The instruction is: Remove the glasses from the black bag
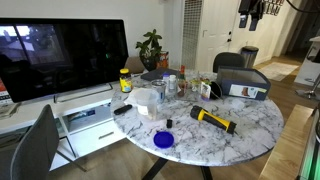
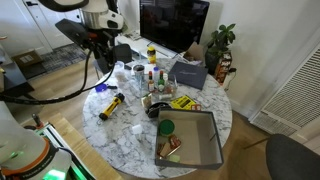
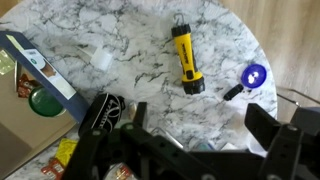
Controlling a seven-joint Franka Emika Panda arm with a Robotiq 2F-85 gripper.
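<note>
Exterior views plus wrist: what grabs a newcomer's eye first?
The yellow-and-black torch lying alone on the bare part of the round marble table stands out most. Close by, the black bag sits beside the open grey box, and a big dark screen stands behind the cluttered bottles.

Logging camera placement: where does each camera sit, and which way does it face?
Exterior view: well above table height, facing across the round white marble table; robot arm top right.
Exterior view: high, looking down over the open grey box; robot arm upper left.
Wrist view: looking down on the table; open dark fingers at bottom.
All share the yellow-and-black torch.
</note>
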